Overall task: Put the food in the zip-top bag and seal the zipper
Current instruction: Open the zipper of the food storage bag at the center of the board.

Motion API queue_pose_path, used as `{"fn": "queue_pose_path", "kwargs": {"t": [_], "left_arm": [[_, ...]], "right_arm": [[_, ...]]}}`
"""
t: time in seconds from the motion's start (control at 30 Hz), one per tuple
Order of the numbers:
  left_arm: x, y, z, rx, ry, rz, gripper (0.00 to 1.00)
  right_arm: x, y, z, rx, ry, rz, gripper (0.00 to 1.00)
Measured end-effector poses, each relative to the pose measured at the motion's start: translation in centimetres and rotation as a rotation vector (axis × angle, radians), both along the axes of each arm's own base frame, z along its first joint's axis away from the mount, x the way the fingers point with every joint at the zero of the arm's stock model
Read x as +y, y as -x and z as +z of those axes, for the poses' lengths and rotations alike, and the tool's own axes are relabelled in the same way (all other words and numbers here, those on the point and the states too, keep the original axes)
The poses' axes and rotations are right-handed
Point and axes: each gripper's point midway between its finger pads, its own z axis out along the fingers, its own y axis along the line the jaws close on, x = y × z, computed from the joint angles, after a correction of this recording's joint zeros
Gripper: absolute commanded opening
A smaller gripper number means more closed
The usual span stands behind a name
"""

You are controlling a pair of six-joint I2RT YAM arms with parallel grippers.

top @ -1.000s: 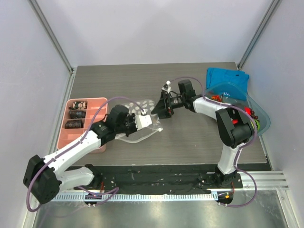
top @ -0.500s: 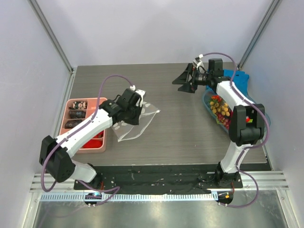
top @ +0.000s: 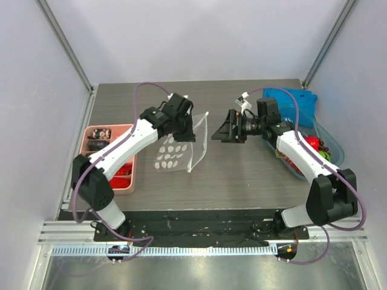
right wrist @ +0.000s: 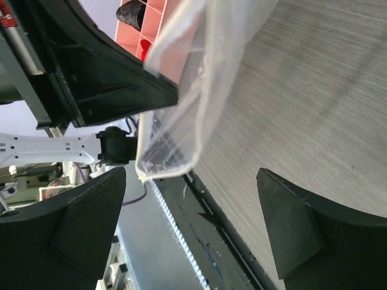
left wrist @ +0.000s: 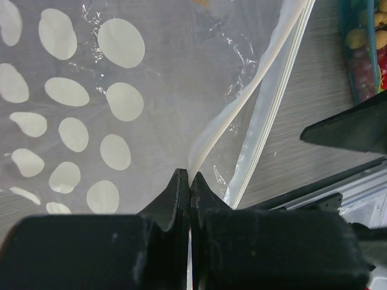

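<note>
Clear plastic with white dots — the zip-top bag (top: pixel 176 151) hangs left of the table's middle, with the left gripper (left wrist: pixel 189 179) pinched tight on its zipper (left wrist: pixel 243 98) strip. The right gripper (top: pixel 225 128) sits just right of the bag, fingers wide apart and holding nothing, so I think no food (top: pixel 309 144) is packed yet and the sealing is left to do — the pieces lie in the blue-tinted tub (top: pixel 337 149) on the right. The right arm hides part of the tub, and I cannot tell how far the bag's mouth is open.
</note>
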Motion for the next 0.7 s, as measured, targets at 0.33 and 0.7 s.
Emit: {"fn": "queue_pose_path", "kwargs": {"t": [0.33,0.7], "left_arm": [[-1.7,-0.2,-0.6,0.075,0.077,0.024,0.00],[3.6,0.2,3.4,-0.041,0.110,0.040,0.10]], "right_arm": [[3.0,-1.3,-5.0,0.006,0.137,-0.008,0.52],[3.0,-2.3,-5.4,-0.025,0.179,0.004,0.01]]}}
